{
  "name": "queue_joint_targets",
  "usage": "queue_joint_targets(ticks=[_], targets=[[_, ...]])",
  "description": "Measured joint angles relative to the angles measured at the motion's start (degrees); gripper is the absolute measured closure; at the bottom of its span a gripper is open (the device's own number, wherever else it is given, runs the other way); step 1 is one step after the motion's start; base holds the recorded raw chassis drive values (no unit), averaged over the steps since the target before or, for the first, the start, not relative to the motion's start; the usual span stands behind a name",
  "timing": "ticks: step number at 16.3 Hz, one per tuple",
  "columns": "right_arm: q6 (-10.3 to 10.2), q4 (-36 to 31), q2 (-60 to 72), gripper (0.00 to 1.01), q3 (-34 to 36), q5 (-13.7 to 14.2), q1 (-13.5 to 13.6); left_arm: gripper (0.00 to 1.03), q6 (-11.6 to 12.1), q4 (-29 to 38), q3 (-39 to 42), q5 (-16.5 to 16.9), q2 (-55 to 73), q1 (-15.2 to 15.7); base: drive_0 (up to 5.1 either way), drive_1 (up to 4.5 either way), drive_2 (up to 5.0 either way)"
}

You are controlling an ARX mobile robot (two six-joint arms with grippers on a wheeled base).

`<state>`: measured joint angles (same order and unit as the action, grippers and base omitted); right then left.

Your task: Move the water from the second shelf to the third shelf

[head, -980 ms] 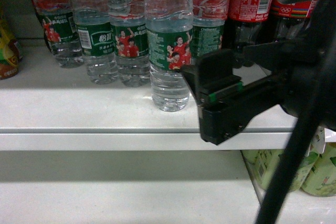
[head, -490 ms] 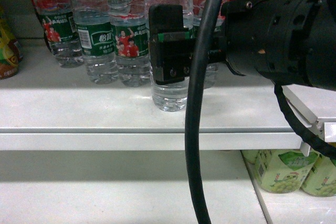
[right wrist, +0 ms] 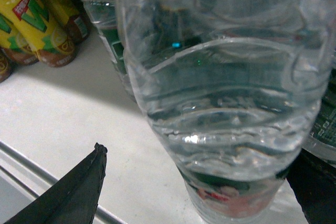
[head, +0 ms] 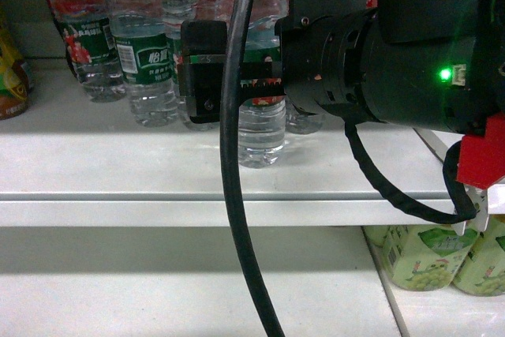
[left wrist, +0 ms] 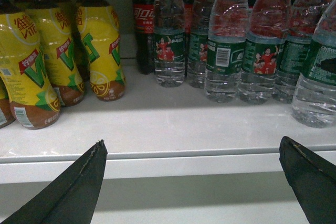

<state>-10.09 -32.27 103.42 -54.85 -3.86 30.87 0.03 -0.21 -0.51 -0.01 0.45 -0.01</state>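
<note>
Over the last second we see the right gripper (head: pixel 225 76) swing in from the right of the water bottle (head: pixel 260 128) to bracket its label, jaws spread either side, not yet closed. Grasp looks imminent. The bottle stands at the front of its row on the white shelf (head: pixel 118 163), nearest the edge. The left gripper (left wrist: pixel 194 182) hangs open below that edge, idle. Yellow drink bottles (left wrist: pixel 102 51) stand well left; the lower shelf (head: pixel 181 282) is bare beneath the bottle.

Front water bottle (head: pixel 260 128) on shelf (head: pixel 118 163), between right hand (head: pixel 237 84) fingers.
</note>
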Motion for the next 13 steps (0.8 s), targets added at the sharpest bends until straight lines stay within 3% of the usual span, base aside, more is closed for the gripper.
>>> queue_joint_targets(ticks=[3, 10, 11, 13], targets=[[-1.3, -0.7, 2.4, 0.03, -2.9, 2.6, 0.3, 0.05, 0.0, 0.0, 0.0, 0.0, 0.0, 0.0, 0.0, 0.00, 0.0], [-1.1, 0.2, 5.2, 0.03, -7.5, 9.2, 0.6, 0.05, 0.0, 0.0, 0.0, 0.0, 0.0, 0.0, 0.0, 0.00, 0.0], [-1.0, 0.7, 5.3, 0.06, -7.6, 10.0, 0.6, 0.05, 0.0, 0.0, 0.0, 0.0, 0.0, 0.0, 0.0, 0.00, 0.0], [-1.0, 0.7, 5.3, 0.25, -7.6, 10.5, 0.8, 0.05, 0.0, 0.0, 0.0, 0.0, 0.0, 0.0, 0.0, 0.00, 0.0]])
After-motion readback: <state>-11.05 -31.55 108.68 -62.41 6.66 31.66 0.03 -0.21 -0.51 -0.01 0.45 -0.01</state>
